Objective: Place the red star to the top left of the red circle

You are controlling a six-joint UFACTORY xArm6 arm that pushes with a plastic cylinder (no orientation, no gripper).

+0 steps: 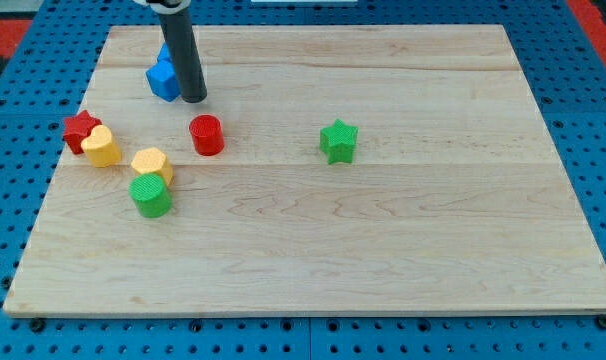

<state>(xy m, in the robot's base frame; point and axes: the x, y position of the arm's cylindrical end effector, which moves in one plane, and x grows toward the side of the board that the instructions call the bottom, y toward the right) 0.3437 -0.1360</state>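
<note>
The rod (180,50) runs out of the view's top edge, so its upper part and the arm are cut off. It stands in front of the blue block (163,78), covering that block's right side; the block is a cube. The red star (80,128) is partly hidden on its lower right by the yellow heart (102,146) touching it. The green cylinder (151,195) covers the lower edge of the yellow block (152,162) behind it.

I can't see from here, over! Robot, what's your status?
My tip beside blue block, behind red round block. Red star block at board's left edge, touching yellow heart block. Over.
</note>
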